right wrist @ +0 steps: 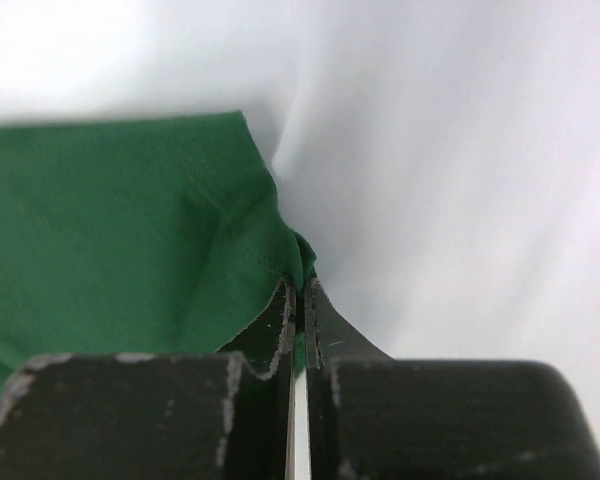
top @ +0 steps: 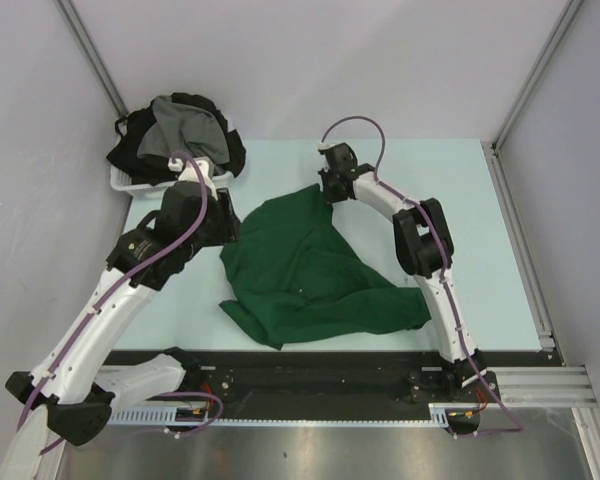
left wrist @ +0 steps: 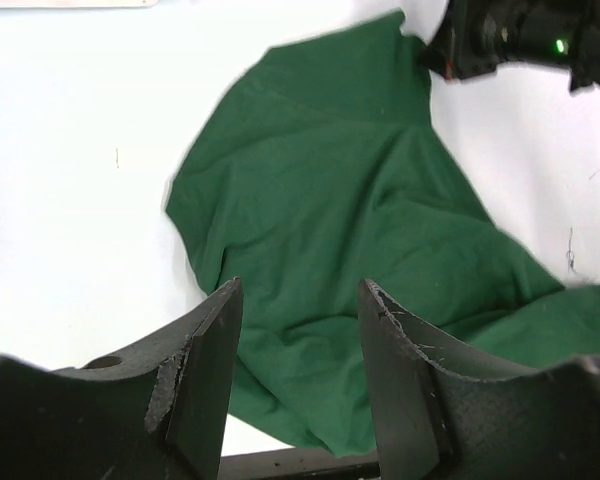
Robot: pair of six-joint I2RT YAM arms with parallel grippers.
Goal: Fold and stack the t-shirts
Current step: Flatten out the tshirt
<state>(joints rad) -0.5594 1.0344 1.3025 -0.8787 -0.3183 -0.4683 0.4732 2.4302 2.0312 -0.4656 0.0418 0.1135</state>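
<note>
green shirt point(top: 310, 265) crumpled mid-tabletop point(top: 450, 180) | right claw point(right wrist: 300, 292) clamped tight on its far corner | left claw point(left wrist: 300, 290) spread wide, empty, beside its left edge

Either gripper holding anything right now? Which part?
The right gripper is shut on the green t-shirt, pinching a bit of fabric at its far edge. The left gripper is open and holds nothing.
</note>
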